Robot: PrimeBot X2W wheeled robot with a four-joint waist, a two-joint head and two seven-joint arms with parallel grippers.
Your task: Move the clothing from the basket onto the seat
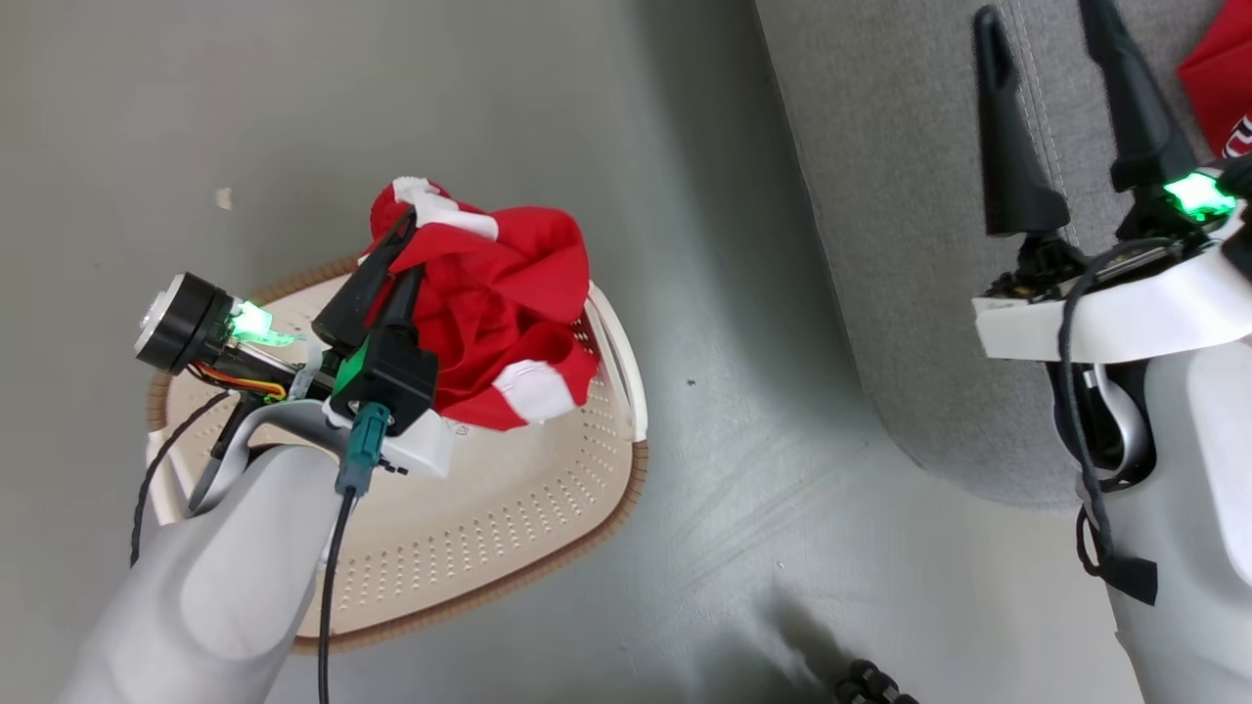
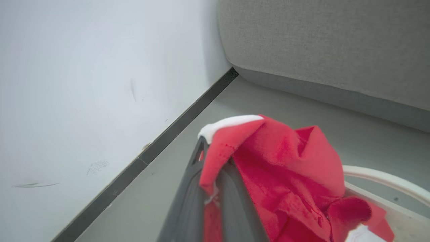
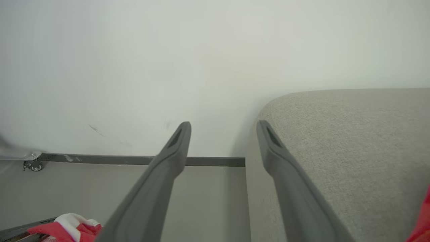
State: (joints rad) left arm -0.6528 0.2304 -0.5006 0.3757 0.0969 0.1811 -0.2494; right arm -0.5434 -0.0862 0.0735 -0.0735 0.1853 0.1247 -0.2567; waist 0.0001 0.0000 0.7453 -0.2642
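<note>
Red garment (image 1: pixel 509 303) is gripped by clenched L gripper (image 1: pixel 409 244) over basket (image 1: pixel 509 508). R gripper (image 1: pixel 1042 12) is spread wide, empty, above grey seat (image 1: pixel 910 293); 2nd garment (image 1: pixel 1223 88) is seen there.

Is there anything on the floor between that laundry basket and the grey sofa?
No: the head view shows only bare grey floor, with one tiny speck, between basket and sofa.

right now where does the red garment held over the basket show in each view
head view: red garment left of centre, pinched in the left gripper over the basket
left wrist view: red garment at lower middle and right
right wrist view: red garment in the bottom left corner
shared landmark: the grey sofa, at the right in all three
</note>
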